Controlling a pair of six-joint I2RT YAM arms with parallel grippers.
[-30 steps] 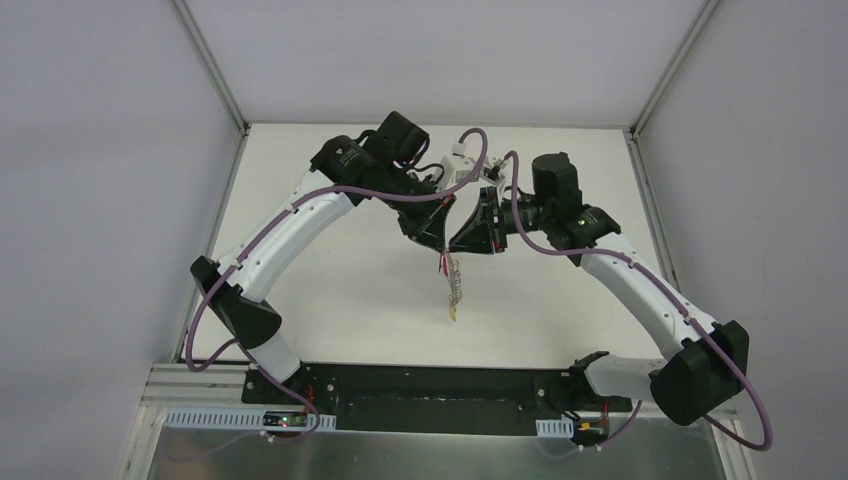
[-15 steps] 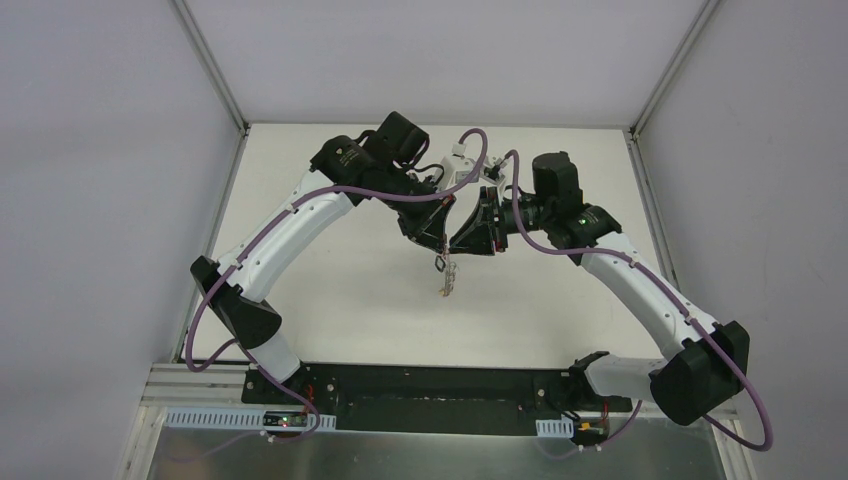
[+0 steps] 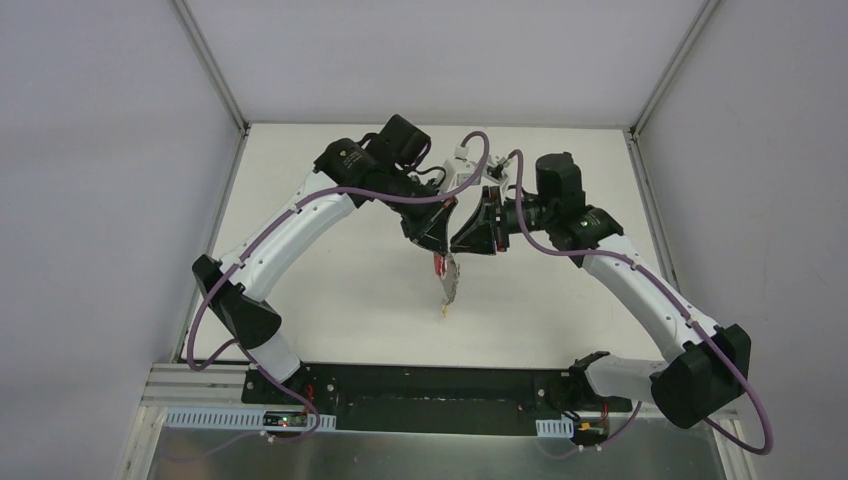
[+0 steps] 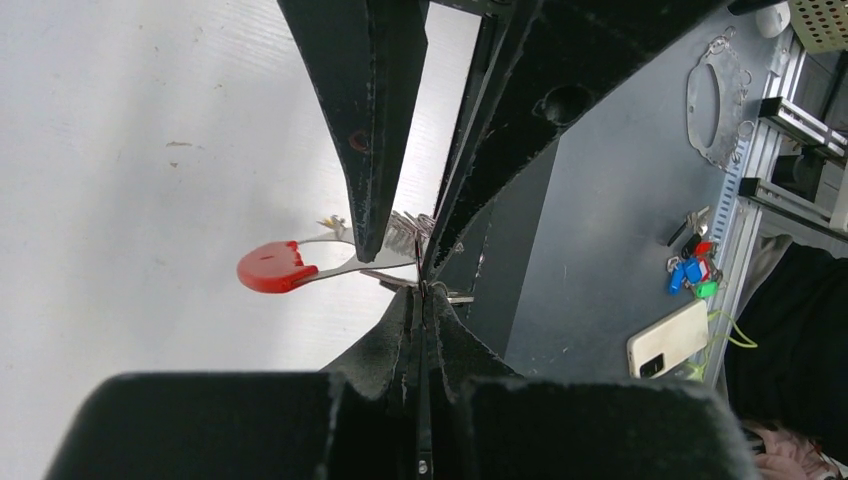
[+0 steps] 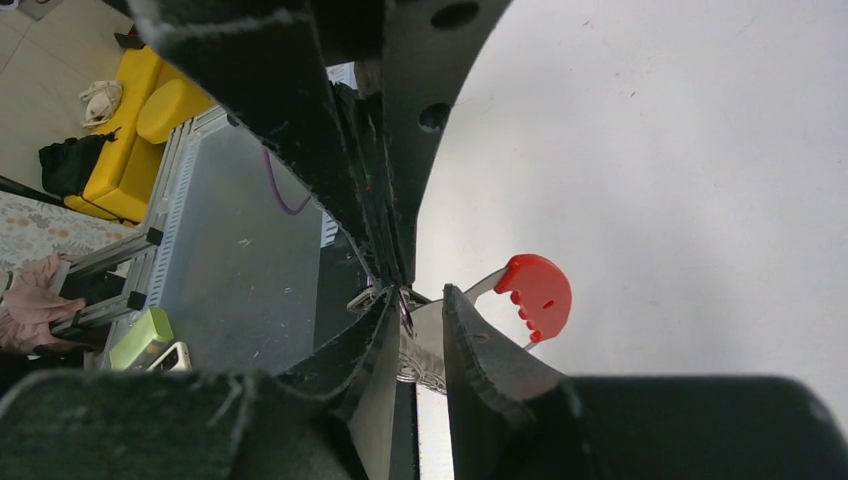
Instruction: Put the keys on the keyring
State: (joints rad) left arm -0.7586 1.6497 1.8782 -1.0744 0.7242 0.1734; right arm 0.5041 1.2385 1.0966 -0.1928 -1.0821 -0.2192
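Observation:
The keys (image 3: 449, 285) hang in the air over the white table (image 3: 330, 290), just under the two grippers, which meet tip to tip. Among them are a red-headed key (image 4: 272, 267) (image 5: 536, 290) and a yellow tip at the bottom (image 3: 443, 311). My left gripper (image 3: 440, 244) (image 4: 422, 292) is shut, and a thin metal loop, the keyring (image 5: 405, 312), shows at its tips. The jaws of my right gripper (image 3: 459, 246) (image 5: 421, 294) stand a little apart. A silver key blade (image 5: 428, 345) lies in the gap between them.
The dark base plate (image 3: 430, 385) runs along the near edge. Beyond it, in the left wrist view, lie a phone (image 4: 668, 340) and small coloured tags (image 4: 692, 270). Grey walls enclose the table on three sides.
My right gripper's jaws have opened a little. The hanging bunch swung and turned under the tips. Both arms have shifted only slightly.

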